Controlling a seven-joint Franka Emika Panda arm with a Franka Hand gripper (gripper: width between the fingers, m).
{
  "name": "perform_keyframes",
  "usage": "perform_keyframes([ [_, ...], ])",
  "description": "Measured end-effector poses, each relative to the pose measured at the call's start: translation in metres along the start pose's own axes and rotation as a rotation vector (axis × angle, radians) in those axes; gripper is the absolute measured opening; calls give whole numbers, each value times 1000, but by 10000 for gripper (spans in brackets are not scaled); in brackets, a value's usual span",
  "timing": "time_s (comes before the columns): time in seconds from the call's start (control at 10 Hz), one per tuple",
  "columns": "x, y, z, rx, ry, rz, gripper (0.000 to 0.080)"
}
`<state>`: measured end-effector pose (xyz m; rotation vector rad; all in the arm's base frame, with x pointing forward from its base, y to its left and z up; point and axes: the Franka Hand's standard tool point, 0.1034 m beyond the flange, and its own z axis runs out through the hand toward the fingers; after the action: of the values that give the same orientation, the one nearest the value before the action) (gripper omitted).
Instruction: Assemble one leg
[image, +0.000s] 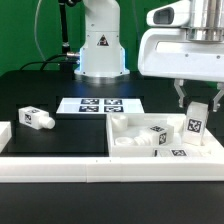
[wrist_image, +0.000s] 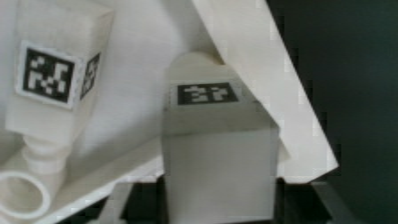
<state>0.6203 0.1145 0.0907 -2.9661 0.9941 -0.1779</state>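
My gripper (image: 196, 108) is shut on a leg (image: 195, 122), a white oblong block with a square tag, held upright over the right end of the large white tray-shaped part (image: 121, 124). In the wrist view the leg (wrist_image: 222, 140) fills the middle between my dark fingers (wrist_image: 306, 196), its tag facing the camera. A second leg (image: 158, 136) lies inside the tray-shaped part. A third leg (image: 35, 118) lies on the black table at the exterior view's left. In the wrist view another tagged white piece (wrist_image: 57, 72) lies beside the held leg.
The marker board (image: 100, 105) lies flat in front of the robot base (image: 100, 45). A long white wall (image: 60, 166) runs along the table's front edge. A round white socket (wrist_image: 22, 190) shows in the wrist view.
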Motion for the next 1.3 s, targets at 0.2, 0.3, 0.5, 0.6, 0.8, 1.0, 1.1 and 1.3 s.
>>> perform_keyframes([
  [0.2,3,3,0,11,-19,169,285],
  [0.3,3,4,0,12,-24,209,285],
  [0.5,2,4,1,13,-26,216,372],
  [0.6,3,4,1,13,-26,161,564],
  [0.8,0,3,1,10,-30,82,632],
  [1.0,0,3,1,11,-28,-108,647],
  [1.1,0,3,1,12,-27,-165,647],
  [1.3,0,4,2,11,-26,-313,649],
])
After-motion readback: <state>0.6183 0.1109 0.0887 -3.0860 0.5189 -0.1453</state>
